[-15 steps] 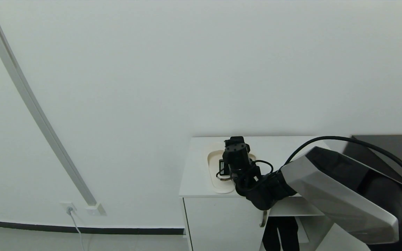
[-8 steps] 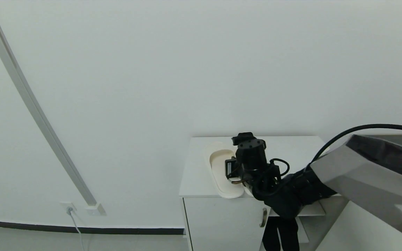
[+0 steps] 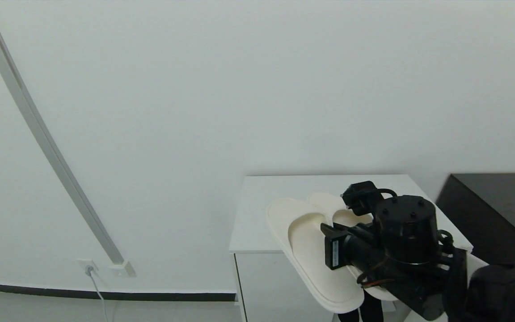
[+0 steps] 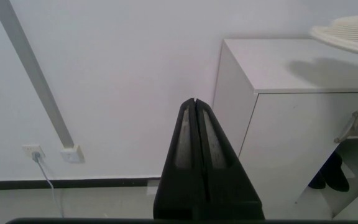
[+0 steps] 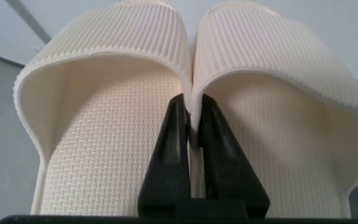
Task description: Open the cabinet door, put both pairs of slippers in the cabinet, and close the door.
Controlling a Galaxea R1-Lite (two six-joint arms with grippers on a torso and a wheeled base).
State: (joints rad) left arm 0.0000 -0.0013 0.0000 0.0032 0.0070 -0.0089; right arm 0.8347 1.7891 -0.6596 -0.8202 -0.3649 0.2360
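Observation:
My right gripper is shut on the touching inner edges of a cream pair of slippers, toes pointing away from it. In the head view the cream pair hangs in the air in front of the white cabinet, off its top, with the right wrist covering part of it. The cabinet's left door is closed. A black pair of slippers sits inside the open right half, past the door handle. My left gripper is shut with nothing in it, to the cabinet's left.
A dark block-like piece of furniture stands right of the cabinet. A white wall runs behind, with a slanted cable duct and a socket with a plugged cord near the floor on the left.
My right arm has lifted the cream slippers off the cabinet top and carried them toward the camera and to the right. The left gripper's earlier position is not shown.

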